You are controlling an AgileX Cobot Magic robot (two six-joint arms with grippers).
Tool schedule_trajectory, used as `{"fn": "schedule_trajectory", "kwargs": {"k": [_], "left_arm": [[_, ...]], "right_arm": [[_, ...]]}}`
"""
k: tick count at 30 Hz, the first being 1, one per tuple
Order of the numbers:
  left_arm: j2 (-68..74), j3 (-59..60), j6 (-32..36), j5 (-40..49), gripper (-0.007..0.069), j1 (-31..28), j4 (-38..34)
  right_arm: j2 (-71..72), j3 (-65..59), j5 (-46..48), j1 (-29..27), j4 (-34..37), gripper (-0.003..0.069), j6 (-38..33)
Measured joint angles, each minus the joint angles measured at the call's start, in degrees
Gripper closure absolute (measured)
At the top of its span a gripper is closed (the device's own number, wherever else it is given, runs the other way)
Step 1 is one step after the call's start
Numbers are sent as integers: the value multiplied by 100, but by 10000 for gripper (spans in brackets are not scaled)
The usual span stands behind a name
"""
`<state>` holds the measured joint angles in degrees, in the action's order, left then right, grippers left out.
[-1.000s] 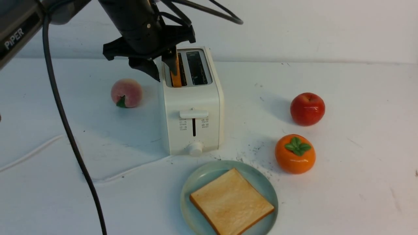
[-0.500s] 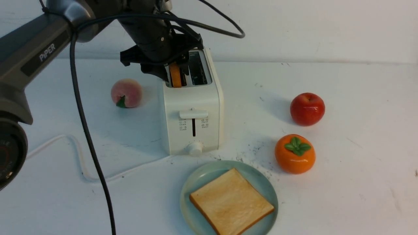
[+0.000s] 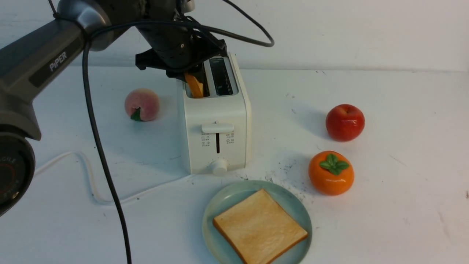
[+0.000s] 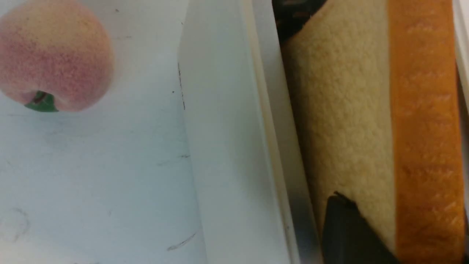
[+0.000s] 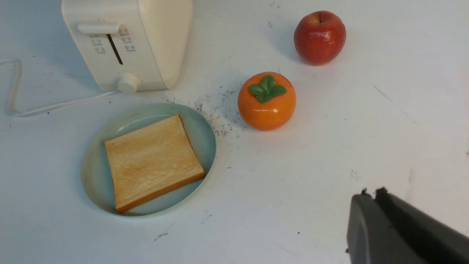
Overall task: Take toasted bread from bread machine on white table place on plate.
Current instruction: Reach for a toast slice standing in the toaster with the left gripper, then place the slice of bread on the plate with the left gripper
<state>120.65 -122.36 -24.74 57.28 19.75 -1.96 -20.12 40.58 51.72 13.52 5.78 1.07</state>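
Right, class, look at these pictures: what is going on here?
The left gripper is closed on a square golden slice of toast standing tilted in the left slot of the cream-white boxy toaster. A second such slice already lies flat on the round pale-green plate in front of it. The right gripper is shut and empty, above the white table.

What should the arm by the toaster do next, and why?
Probably lift straight up: the left gripper seems pinched on the tilted toast sitting in the bread machine, and the plate waits with one slice already.
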Motion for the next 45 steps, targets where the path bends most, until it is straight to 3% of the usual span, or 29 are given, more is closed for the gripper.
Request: {"fn": "schedule_trajectory", "kwargs": {"k": [9, 15, 18, 20, 28, 34, 39, 45], "left_arm": [[-918, -114, 5, -568, 515, 0, 196], [-1607, -144, 60, 45, 515, 0, -88], [-1972, -155, 486, 1190, 515, 0, -490], [-2124, -58, 826, 1443, 515, 0, -833], [-2962, 1783, 1833, 1454, 515, 0, -2684], [-3087, 3861, 3279, 1417, 515, 0, -3950], [-2820, 4685, 4248, 1336, 515, 0, -4455], [-2204, 4755, 4586, 1207, 515, 0, -4650]], "right_arm": [[0, 0, 0, 0, 0, 619, 0], [0, 0, 0, 0, 0, 611, 0], [0, 0, 0, 0, 2, 606, 0], [1, 0, -2, 0, 20, 603, 0], [1, 0, 88, 0, 39, 594, 0], [1, 0, 131, 0, 39, 594, 0], [1, 0, 125, 0, 39, 591, 0], [1, 0, 112, 0, 39, 583, 0]]}}
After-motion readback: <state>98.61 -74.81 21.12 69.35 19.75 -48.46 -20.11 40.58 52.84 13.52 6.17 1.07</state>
